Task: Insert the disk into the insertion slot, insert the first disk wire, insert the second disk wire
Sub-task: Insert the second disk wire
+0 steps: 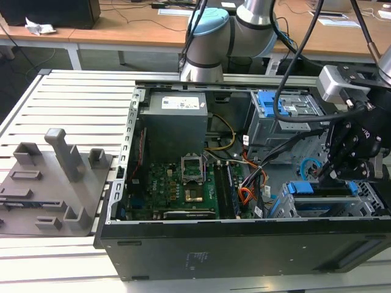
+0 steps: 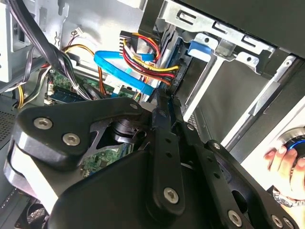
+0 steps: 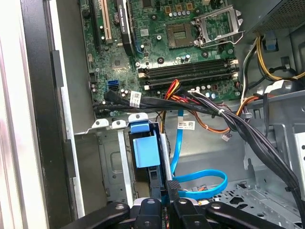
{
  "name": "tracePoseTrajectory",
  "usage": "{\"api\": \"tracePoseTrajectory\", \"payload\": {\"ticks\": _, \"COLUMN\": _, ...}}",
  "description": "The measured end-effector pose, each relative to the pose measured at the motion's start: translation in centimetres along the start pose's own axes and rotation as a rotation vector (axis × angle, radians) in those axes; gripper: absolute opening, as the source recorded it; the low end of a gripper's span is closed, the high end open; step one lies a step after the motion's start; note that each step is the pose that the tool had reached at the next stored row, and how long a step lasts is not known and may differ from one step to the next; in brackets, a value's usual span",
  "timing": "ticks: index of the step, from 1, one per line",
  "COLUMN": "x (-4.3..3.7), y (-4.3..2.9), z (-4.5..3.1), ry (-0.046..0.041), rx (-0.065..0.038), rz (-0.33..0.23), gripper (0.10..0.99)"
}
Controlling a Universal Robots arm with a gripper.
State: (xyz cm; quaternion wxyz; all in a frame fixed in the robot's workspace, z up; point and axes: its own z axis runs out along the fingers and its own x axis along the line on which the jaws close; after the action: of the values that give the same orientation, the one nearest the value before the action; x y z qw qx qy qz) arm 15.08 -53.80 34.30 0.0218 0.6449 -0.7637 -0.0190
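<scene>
Black gripper (image 3: 167,200) fingers are pressed together on a small black connector (image 3: 172,185), probably the end of a light blue cable. Just beside it the blue-framed silver disk (image 3: 145,151) sits in the low grey perforated insertion slot (image 1: 372,198). Near them loops the light blue cable (image 3: 205,183).

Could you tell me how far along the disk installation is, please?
The disk looks seated in the slot. The wire bundle reaches its end; whether it is plugged in I cannot tell. The gripper has its jaws closed on the blue cable's black connector beside the disk, not visibly plugged in yet.
</scene>
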Motion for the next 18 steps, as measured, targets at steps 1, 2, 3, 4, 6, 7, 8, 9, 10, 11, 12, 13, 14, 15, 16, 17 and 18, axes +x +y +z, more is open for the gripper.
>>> {"api": "tracePoseTrajectory", "payload": {"ticks": 1, "x": 0.04, "y": -0.01, "z": 0.04, "ry": 0.0001, "rx": 0.000, "rz": 0.000, "gripper": 0.161}}
{"api": "tracePoseTrajectory", "payload": {"ticks": 2, "x": 0.11, "y": -0.04, "z": 0.09, "ry": -0.0001, "rx": 0.000, "rz": -0.001, "gripper": 0.161}}
{"api": "tracePoseTrajectory", "payload": {"ticks": 3, "x": 0.18, "y": -0.06, "z": 0.15, "ry": 0.0000, "rx": 0.000, "rz": -0.002, "gripper": 0.161}}
{"api": "tracePoseTrajectory", "payload": {"ticks": 4, "x": 0.21, "y": -0.07, "z": 0.21, "ry": -0.0001, "rx": 0.000, "rz": -0.003, "gripper": 0.161}}
{"api": "tracePoseTrajectory", "payload": {"ticks": 6, "x": 0.25, "y": -0.08, "z": 0.29, "ry": 0.0002, "rx": 0.000, "rz": -0.004, "gripper": 0.161}}
{"api": "tracePoseTrajectory", "payload": {"ticks": 7, "x": 0.26, "y": -0.08, "z": 0.37, "ry": 0.0003, "rx": 0.000, "rz": -0.005, "gripper": 0.161}}
{"api": "tracePoseTrajectory", "payload": {"ticks": 8, "x": 0.26, "y": -0.08, "z": 0.44, "ry": 0.0006, "rx": 0.000, "rz": -0.006, "gripper": 0.161}}
{"api": "tracePoseTrajectory", "payload": {"ticks": 9, "x": 0.26, "y": -0.09, "z": 0.54, "ry": 0.0010, "rx": 0.000, "rz": -0.006, "gripper": 0.161}}
{"api": "tracePoseTrajectory", "payload": {"ticks": 10, "x": 0.27, "y": -0.09, "z": 0.55, "ry": 0.0010, "rx": 0.000, "rz": -0.006, "gripper": 0.161}}
{"api": "tracePoseTrajectory", "payload": {"ticks": 11, "x": 0.27, "y": -0.09, "z": 0.57, "ry": 0.0007, "rx": 0.000, "rz": -0.006, "gripper": 0.161}}
{"api": "tracePoseTrajectory", "payload": {"ticks": 12, "x": 0.26, "y": -0.09, "z": 0.59, "ry": 0.0004, "rx": 0.000, "rz": -0.006, "gripper": 0.161}}
{"api": "tracePoseTrajectory", "payload": {"ticks": 13, "x": 0.26, "y": -0.09, "z": 0.59, "ry": 0.0004, "rx": 0.000, "rz": -0.006, "gripper": 0.161}}
{"api": "tracePoseTrajectory", "payload": {"ticks": 14, "x": 0.26, "y": -0.09, "z": 0.60, "ry": 0.0001, "rx": 0.000, "rz": -0.006, "gripper": 0.173}}
{"api": "tracePoseTrajectory", "payload": {"ticks": 15, "x": 0.26, "y": -0.09, "z": 0.62, "ry": -0.0001, "rx": 0.000, "rz": -0.006, "gripper": 0.173}}
{"api": "tracePoseTrajectory", "payload": {"ticks": 16, "x": 0.26, "y": -0.08, "z": 0.43, "ry": -0.0003, "rx": 0.000, "rz": -0.006, "gripper": 0.235}}
{"api": "tracePoseTrajectory", "payload": {"ticks": 17, "x": 0.27, "y": -0.02, "z": -0.57, "ry": 0.0002, "rx": 0.000, "rz": -0.006, "gripper": 0.235}}
{"api": "tracePoseTrajectory", "payload": {"ticks": 18, "x": 0.28, "y": 0.01, "z": -1.17, "ry": 0.0002, "rx": 0.000, "rz": -0.006, "gripper": 0.235}}
